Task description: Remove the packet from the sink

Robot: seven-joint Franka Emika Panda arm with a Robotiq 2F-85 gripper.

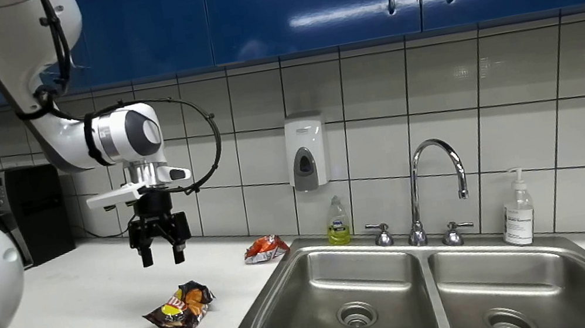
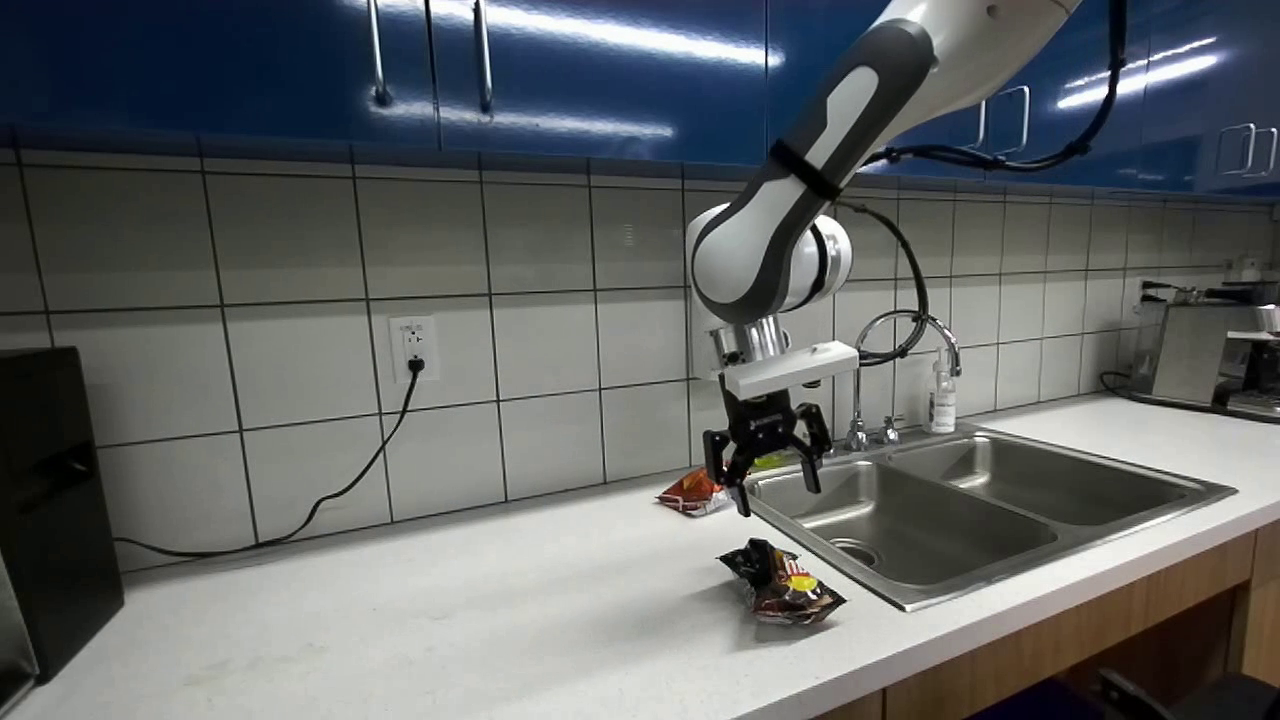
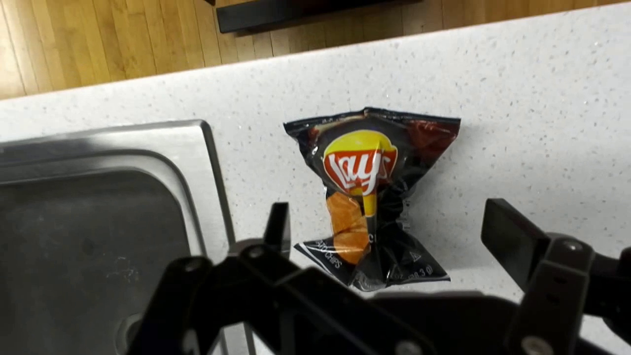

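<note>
The packet, a crumpled dark Lay's chip bag with yellow, red and orange patches, lies on the white counter beside the sink in both exterior views (image 1: 180,310) (image 2: 783,585). It also shows in the wrist view (image 3: 362,165), apart from the sink rim. The stainless-steel double-basin sink (image 1: 431,298) stands to one side of it; it also shows in an exterior view (image 2: 820,548) and in the wrist view (image 3: 194,148). Both bowls show no packet. My gripper (image 1: 164,258) (image 2: 776,495) (image 3: 387,222) is open and empty, pointing down above the counter near the packet, not touching it.
A red-orange wrapper (image 1: 266,248) (image 2: 692,492) lies by the sink's back corner. A yellow-green soap bottle (image 1: 338,226), chrome faucet (image 1: 413,191) and pump bottle (image 1: 518,215) stand behind the sink. A wall dispenser (image 1: 307,152) and black appliance (image 1: 36,210) stand nearby.
</note>
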